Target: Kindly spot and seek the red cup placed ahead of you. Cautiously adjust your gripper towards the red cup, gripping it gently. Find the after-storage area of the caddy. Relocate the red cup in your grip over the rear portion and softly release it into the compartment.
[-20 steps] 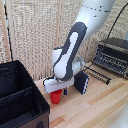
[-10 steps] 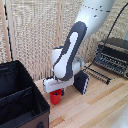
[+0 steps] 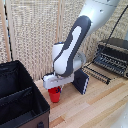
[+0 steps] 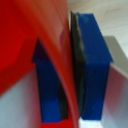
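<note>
The red cup [image 3: 54, 94] stands on the wooden table just to the exterior view's right of the black caddy [image 3: 20, 100]. My gripper [image 3: 54, 89] is lowered onto the cup, its white block right above the rim. In the wrist view the two blue fingers [image 4: 92, 70] are closed on the red cup wall [image 4: 60, 65], one inside and one outside. The caddy's centre divider [image 3: 15, 97] splits it into a far and a near section. The cup's base is hard to see; I cannot tell whether it touches the table.
A dark blue flat case [image 3: 82, 82] leans behind my gripper. A black wire rack [image 3: 112, 57] stands at the exterior view's right, with a dark strip [image 3: 97, 74] in front of it. A bamboo-slat wall runs along the back.
My gripper has closed on the red cup and risen a little.
</note>
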Controlling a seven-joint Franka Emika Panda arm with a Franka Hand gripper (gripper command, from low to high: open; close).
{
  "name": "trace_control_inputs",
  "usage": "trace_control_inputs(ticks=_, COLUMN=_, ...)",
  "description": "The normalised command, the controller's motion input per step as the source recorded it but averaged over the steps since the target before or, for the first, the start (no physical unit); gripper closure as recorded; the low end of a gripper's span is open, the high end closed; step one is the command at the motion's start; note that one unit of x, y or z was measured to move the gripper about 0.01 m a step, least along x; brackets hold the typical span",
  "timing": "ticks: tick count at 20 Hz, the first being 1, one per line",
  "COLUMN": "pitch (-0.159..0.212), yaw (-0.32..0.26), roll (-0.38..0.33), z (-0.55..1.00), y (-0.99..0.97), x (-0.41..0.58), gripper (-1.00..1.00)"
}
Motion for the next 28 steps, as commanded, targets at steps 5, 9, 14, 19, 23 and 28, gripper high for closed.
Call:
trace_control_inputs(ticks=5, pitch=0.117, yaw=-0.059, roll=0.107, z=0.71, y=0.04, x=0.425, gripper=1.0)
trace_control_inputs(ticks=9, pitch=0.103, yaw=-0.032, roll=0.068, z=0.8, y=0.13, x=0.664, gripper=1.0)
trace_control_inputs(ticks=14, pitch=0.088, yaw=-0.021, roll=0.02, z=0.87, y=0.24, x=0.712, gripper=1.0)
trace_control_inputs(ticks=19, pitch=0.108, yaw=-0.003, roll=0.003, z=0.93, y=0.33, x=0.647, gripper=1.0)
trace_control_inputs(ticks=23, pitch=0.075, yaw=0.0, roll=-0.001, z=1.0, y=0.55, x=0.337, gripper=1.0)
trace_control_inputs(ticks=28, pitch=0.045, yaw=0.0, roll=-0.022, z=0.97, y=0.71, x=0.222, gripper=1.0)
